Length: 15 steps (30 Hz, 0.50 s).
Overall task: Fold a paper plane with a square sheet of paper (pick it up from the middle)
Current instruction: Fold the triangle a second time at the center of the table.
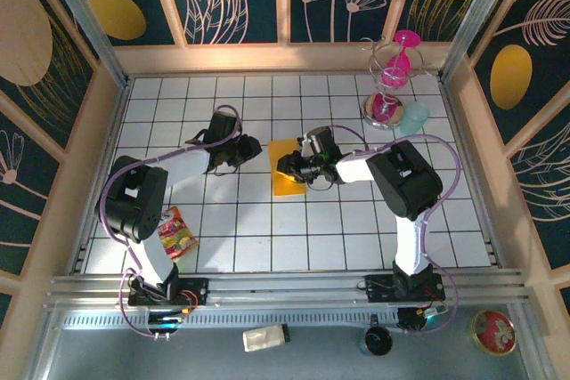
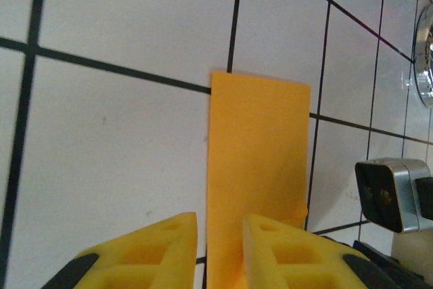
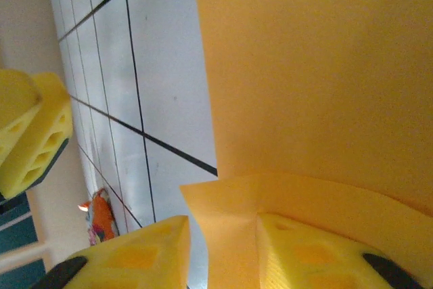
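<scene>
The square sheet of paper lies folded into an orange-yellow rectangle on the tiled table's middle; a paper plane is out of view. My left gripper is at its left edge. In the left wrist view the paper runs away from the left gripper, whose jaws stand a little apart over the paper's near end. My right gripper is over the sheet from the right. In the right wrist view a lifted flap of the paper stands between the parted jaws of the right gripper, against the right finger.
A red-yellow snack packet lies at the near left by the left arm's base. A pink hourglass in a wire stand and a pale teal object stand at the back right. Wooden walls ring the table.
</scene>
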### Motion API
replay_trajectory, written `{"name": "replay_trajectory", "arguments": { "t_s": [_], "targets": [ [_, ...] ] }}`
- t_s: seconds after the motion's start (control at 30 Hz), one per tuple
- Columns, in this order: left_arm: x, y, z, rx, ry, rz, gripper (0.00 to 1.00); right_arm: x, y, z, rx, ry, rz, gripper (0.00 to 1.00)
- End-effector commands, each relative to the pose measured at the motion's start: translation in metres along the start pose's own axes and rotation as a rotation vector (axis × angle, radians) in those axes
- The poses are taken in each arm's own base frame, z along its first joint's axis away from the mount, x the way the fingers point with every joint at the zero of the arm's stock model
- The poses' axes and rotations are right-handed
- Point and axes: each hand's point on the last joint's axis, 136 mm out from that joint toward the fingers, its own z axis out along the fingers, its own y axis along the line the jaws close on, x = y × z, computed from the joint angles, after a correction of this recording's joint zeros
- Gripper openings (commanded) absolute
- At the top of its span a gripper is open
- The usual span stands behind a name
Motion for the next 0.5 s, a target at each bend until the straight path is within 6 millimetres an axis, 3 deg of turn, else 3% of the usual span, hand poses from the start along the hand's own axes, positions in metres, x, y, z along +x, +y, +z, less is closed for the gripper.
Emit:
{"name": "replay_trajectory", "arguments": {
  "t_s": [0.0,0.27,0.47],
  "targets": [
    [0.016,-0.018,-0.001,0.054,0.033,0.021,0.18,0.016,-0.041,0.001,0.133,0.022,0.04,0.25],
    [0.054,-0.031,0.023,0.054,0.116,0.054,0.03,0.019,-0.052,0.003,0.182,0.023,0.05,0.03],
    [0.058,-0.03,0.035,0.048,0.137,0.058,0.0,0.019,-0.051,0.005,0.181,0.025,0.046,0.0]
  ]
}}
